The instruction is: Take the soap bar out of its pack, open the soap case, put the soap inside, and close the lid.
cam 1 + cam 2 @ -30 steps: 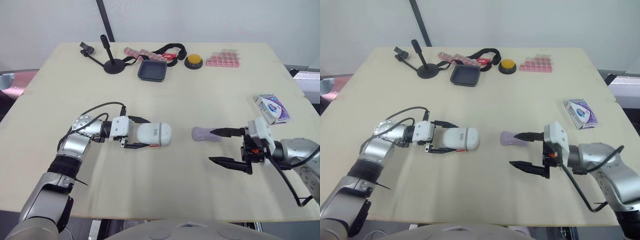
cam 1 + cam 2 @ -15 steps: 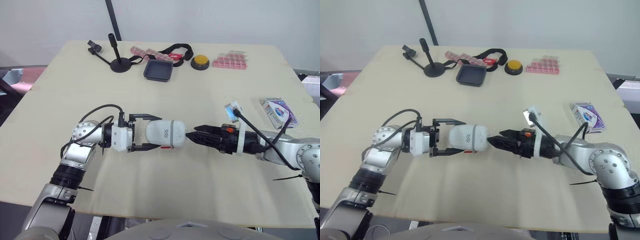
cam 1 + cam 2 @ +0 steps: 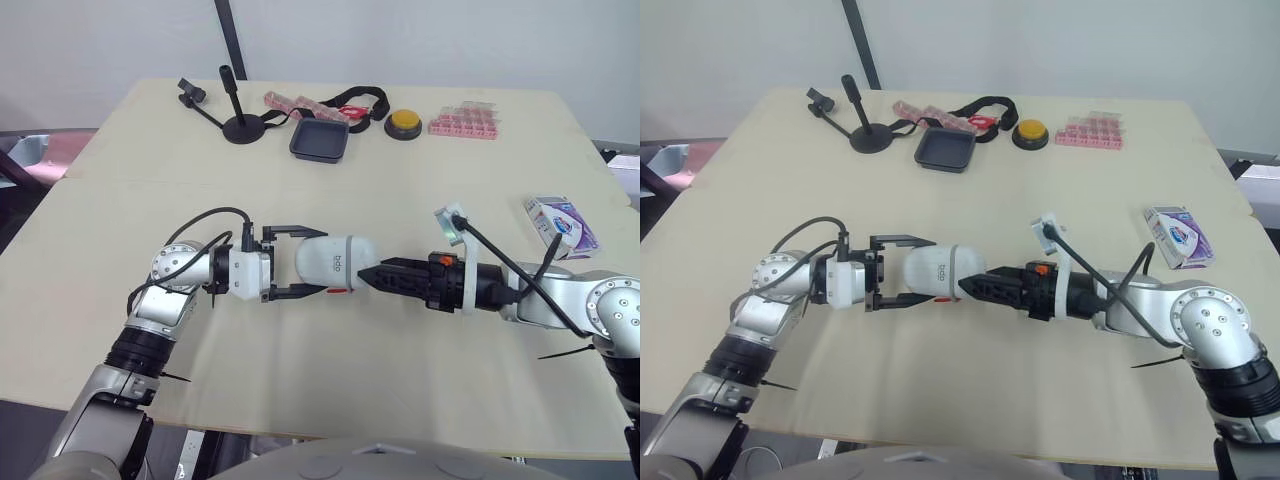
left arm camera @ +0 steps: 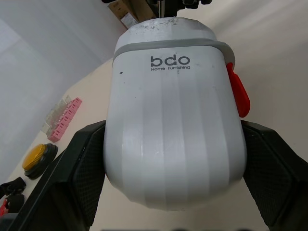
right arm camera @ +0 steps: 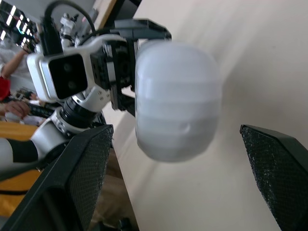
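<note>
My left gripper [image 3: 322, 261] is pinching the white bdo soap case [image 4: 175, 139] by its sides, lid end pointing right, at the middle of the table [image 3: 300, 380]. My right gripper [image 3: 368, 275] is spread wide, its tips right at that end. The soap pack [image 3: 563, 222] lies well apart near the right edge.

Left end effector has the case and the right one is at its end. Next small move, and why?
Probably close the right end effector on the case's free end, ready to pull the lid. Its fingers stand open with that end between them, the left end effector grips the other end, and the lid looks shut.
</note>
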You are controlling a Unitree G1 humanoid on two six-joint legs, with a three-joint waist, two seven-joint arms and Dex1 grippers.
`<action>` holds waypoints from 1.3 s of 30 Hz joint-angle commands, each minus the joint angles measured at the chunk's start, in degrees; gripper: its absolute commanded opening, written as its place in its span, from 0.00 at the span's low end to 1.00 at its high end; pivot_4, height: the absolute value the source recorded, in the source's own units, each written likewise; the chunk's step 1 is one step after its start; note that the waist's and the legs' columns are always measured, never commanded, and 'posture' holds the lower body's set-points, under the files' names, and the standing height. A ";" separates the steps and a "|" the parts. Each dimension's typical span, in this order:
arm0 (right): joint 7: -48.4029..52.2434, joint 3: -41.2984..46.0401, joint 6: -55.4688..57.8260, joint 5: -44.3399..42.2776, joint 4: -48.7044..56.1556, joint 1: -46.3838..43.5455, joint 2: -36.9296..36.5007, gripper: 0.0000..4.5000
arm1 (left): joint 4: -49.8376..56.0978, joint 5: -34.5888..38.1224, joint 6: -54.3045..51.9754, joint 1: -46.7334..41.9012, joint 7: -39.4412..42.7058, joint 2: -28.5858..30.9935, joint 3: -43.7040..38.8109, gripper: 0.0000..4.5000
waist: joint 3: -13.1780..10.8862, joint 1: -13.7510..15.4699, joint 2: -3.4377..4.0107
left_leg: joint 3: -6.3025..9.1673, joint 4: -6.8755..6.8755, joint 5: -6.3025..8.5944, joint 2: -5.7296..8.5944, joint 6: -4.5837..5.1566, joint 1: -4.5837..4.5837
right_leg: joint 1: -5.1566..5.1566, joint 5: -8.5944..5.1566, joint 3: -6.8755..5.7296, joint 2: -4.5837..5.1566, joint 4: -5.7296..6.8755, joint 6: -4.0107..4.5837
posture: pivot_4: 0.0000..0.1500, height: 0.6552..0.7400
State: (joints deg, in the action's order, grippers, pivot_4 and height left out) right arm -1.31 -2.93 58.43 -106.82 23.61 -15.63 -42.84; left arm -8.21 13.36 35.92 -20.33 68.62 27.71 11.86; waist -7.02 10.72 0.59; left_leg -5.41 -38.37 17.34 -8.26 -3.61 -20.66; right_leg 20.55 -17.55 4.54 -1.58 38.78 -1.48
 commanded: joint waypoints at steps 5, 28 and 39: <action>-1.29 -0.31 -0.98 -3.36 -0.80 -1.67 -0.41 0.88 | 1.56 0.14 0.21 0.03 -1.84 0.11 -0.16 0.77 | 0.00 0.05 0.00 | 0.03 -0.05 0.00 -0.01 0.00 0.14 | 0.18 -0.01 -0.09 0.00 0.16 -0.02 | 1.00 1.00; 8.27 -0.50 2.77 -3.25 -2.92 -1.89 -0.62 0.44 | 5.32 0.65 -3.16 1.20 -3.79 -0.08 0.43 0.77 | 0.00 0.20 -0.01 | 0.04 -0.10 0.02 -0.02 -0.03 -0.25 | 0.18 -0.01 -0.16 -0.08 0.12 -0.04 | 1.00 1.00; 12.27 3.37 4.46 -5.46 -4.31 1.79 -6.61 0.44 | 7.08 1.57 -5.58 2.41 -3.77 0.32 0.05 0.77 | 0.00 0.20 -0.01 | 0.06 -0.26 0.02 -0.10 -0.02 -0.10 | 0.22 -0.02 -0.20 0.02 0.15 -0.04 | 1.00 1.00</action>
State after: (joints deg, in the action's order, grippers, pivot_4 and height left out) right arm 9.62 -1.61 62.59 -109.88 18.43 -14.00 -48.50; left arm -2.94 13.83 30.39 -17.92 65.50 27.86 12.65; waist -7.02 10.92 0.58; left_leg -5.35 -38.66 17.36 -8.37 -3.64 -20.77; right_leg 20.76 -17.57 4.35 -1.58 38.94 -1.52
